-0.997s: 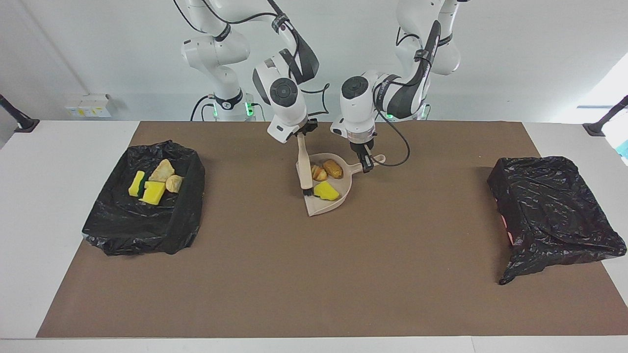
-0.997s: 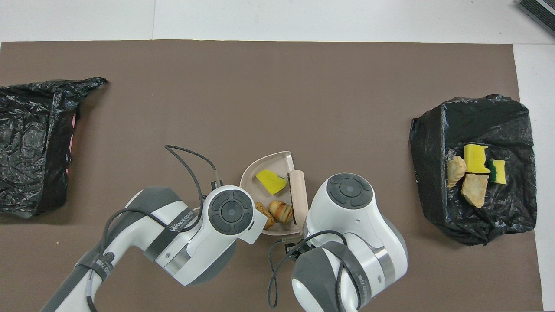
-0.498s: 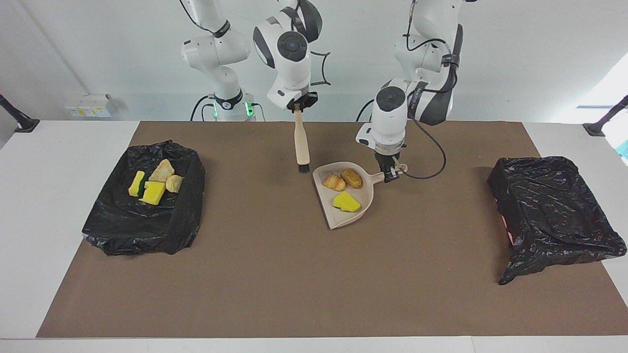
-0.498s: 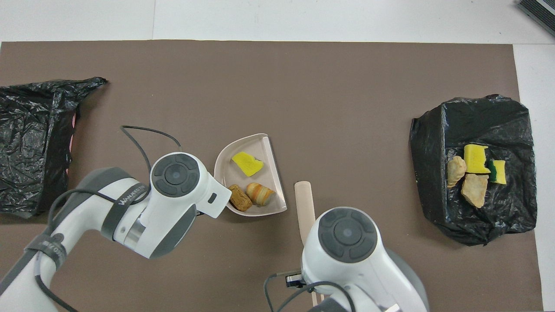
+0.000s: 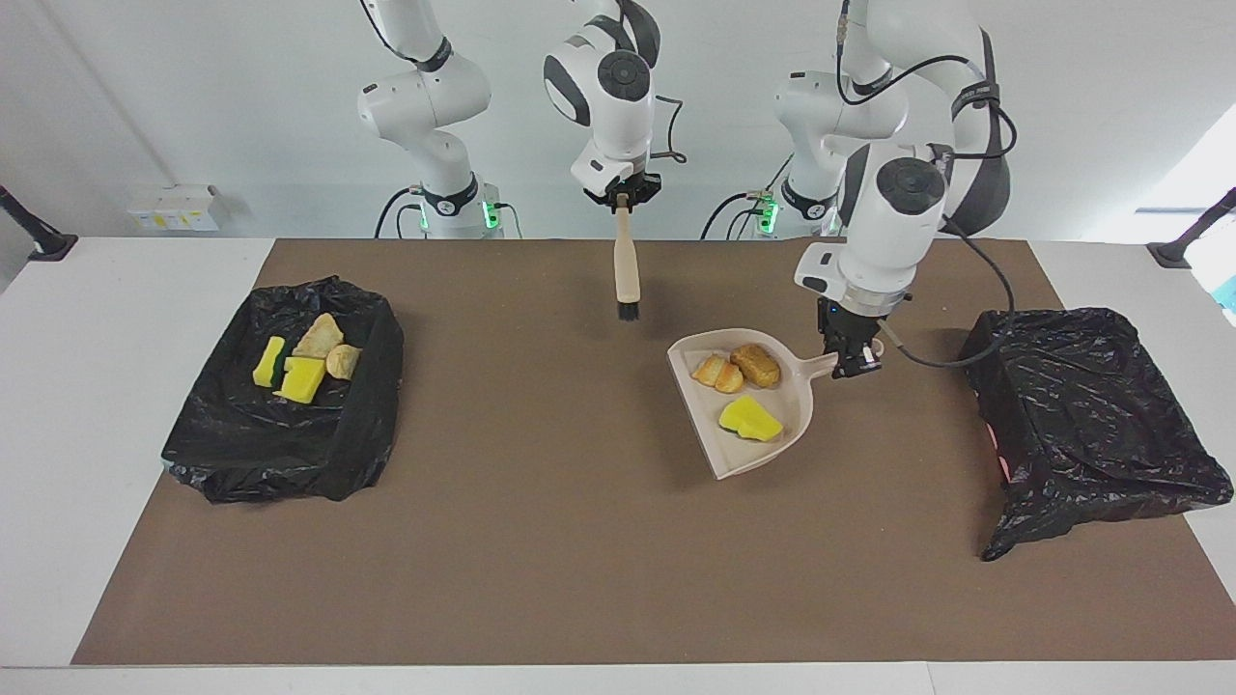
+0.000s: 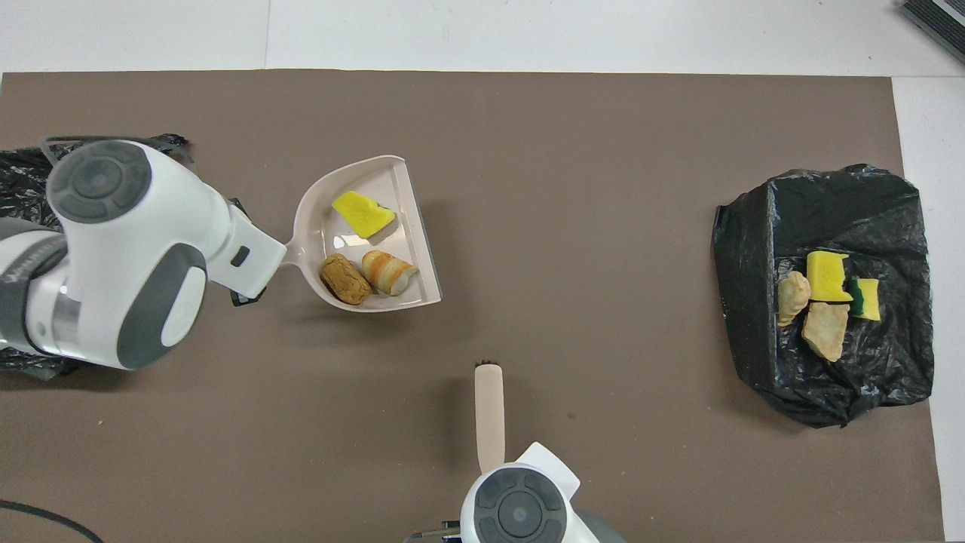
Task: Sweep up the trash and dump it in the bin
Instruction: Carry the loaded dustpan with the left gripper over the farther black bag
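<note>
Right gripper [image 5: 623,196] is clamping the top of the brush [image 5: 626,267] handle, its fingers pressed together on it, and the brush is hanging bristles down over the brown mat [image 5: 541,541], close to the robots. Left gripper [image 5: 854,363] is pinching the handle of the beige dustpan [image 5: 777,429], holding it lifted above the mat beside the empty black bin [image 5: 1091,425] at the left arm's end. Riding in the pan are a yellow sponge bit [image 5: 750,419], an orange-brown chunk [image 5: 755,365] and a pale bread-like chunk [image 5: 716,373]. More trash [image 5: 304,362] is lying in the other black bin [image 5: 280,444] at the right arm's end.
</note>
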Action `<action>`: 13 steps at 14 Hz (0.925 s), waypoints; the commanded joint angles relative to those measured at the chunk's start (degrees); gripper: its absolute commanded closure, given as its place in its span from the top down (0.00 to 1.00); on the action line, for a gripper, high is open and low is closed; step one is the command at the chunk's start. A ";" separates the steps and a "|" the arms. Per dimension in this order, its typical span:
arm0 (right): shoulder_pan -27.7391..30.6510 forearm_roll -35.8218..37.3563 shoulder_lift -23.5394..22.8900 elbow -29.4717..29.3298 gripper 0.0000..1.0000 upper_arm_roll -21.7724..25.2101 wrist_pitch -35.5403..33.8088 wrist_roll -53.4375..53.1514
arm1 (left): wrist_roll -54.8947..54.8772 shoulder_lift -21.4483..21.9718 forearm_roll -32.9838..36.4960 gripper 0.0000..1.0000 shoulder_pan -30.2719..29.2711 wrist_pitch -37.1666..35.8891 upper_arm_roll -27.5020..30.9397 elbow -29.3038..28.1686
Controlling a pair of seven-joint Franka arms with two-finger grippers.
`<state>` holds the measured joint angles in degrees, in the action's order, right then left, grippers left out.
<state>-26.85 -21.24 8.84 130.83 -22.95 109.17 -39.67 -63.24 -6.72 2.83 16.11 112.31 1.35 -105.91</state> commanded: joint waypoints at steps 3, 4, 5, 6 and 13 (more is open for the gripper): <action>-3.82 -1.70 -7.08 0.12 0.00 0.18 7.71 -3.49 | -8.03 -5.67 -2.48 0.00 -7.74 -7.36 -0.56 14.22; -3.82 -1.18 -7.09 0.30 0.00 0.18 7.63 -3.40 | -11.61 -6.98 -2.48 0.00 -9.84 -8.76 -0.65 17.11; -3.82 -0.91 -7.00 0.91 0.00 0.27 7.55 -2.96 | -14.95 -7.52 -2.57 0.00 -11.52 -10.25 -0.65 19.14; -3.73 -0.91 -6.83 1.70 0.00 0.27 7.89 -2.52 | -17.07 -7.61 -2.57 0.00 -12.49 -11.31 -0.65 19.86; -1.02 2.95 -8.58 3.64 0.00 0.54 13.96 1.07 | -38.24 -7.96 -0.65 0.00 -25.22 -8.43 0.05 19.95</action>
<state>-29.98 -19.35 0.71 133.92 -22.31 121.75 -41.67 -95.11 -13.69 1.75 -4.88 103.27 1.84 -87.91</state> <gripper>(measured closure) 0.722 0.687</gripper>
